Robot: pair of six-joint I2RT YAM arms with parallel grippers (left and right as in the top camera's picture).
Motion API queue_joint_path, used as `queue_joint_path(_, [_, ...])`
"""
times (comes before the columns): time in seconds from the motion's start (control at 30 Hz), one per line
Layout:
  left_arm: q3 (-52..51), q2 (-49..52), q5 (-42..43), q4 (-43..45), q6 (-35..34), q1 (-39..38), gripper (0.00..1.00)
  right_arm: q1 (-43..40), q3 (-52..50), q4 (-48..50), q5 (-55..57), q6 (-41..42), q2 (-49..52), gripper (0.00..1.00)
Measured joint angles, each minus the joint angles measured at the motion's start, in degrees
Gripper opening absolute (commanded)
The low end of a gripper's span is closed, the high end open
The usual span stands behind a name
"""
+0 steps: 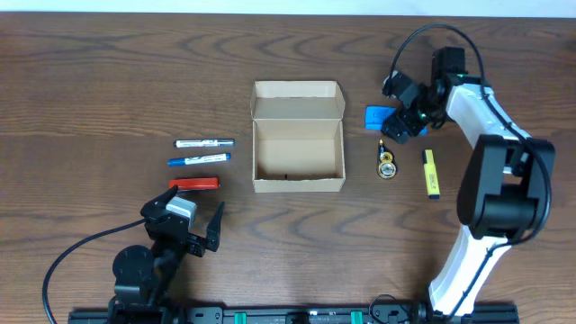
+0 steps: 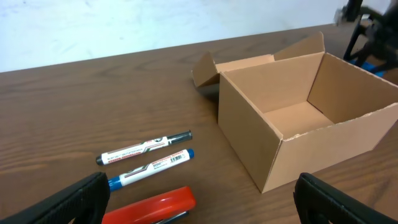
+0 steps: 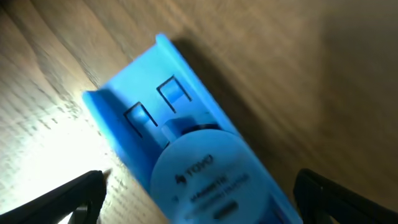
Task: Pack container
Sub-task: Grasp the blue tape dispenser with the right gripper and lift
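Pickup step: your right gripper (image 1: 407, 120), jaws spread, hovers over the blue case (image 3: 186, 143) at the container (image 1: 298, 184)'s three o'clock; lower and clench.

Dark brown wood-grain worktop (image 1: 108, 72): smooth, faint sheen. Tan rectangular cardboard box (image 1: 298, 184): matt, plain paperboard. Blue plastic holder (image 3: 143, 106): smooth, glossy. Red plastic stapler-like block (image 2: 152, 205): smooth, shiny.

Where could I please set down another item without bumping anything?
Bare wood lies left of the markers, and in front of the box toward the near edge. Right of the box is crowded: blue case, round trinket, yellow highlighter, right gripper.
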Motion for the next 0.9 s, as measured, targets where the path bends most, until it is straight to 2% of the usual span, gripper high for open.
queue_joint_path(0.13, [0.0,0.0,0.0,0.0,0.0,0.0,0.95,0.0,0.0,0.8,0.0,-0.3,1.7,0.95])
queue_joint_path(0.27, [0.0,0.0,0.0,0.0,0.0,0.0,0.95,0.0,0.0,1.9,0.0,-0.8,1.8,0.76])
queue_joint_path(0.47, [0.0,0.0,0.0,0.0,0.0,0.0,0.95,0.0,0.0,3.4,0.0,1.8,1.9,0.64])
queue_joint_path(0.73, [0.0,0.0,0.0,0.0,0.0,0.0,0.95,0.0,0.4,3.7,0.0,10.0,1.9,0.61])
queue_joint_path(0.9, [0.0,0.0,0.0,0.0,0.0,0.0,0.95,0.2,6.1,-4.3,-0.2,15.1,1.9,0.59])
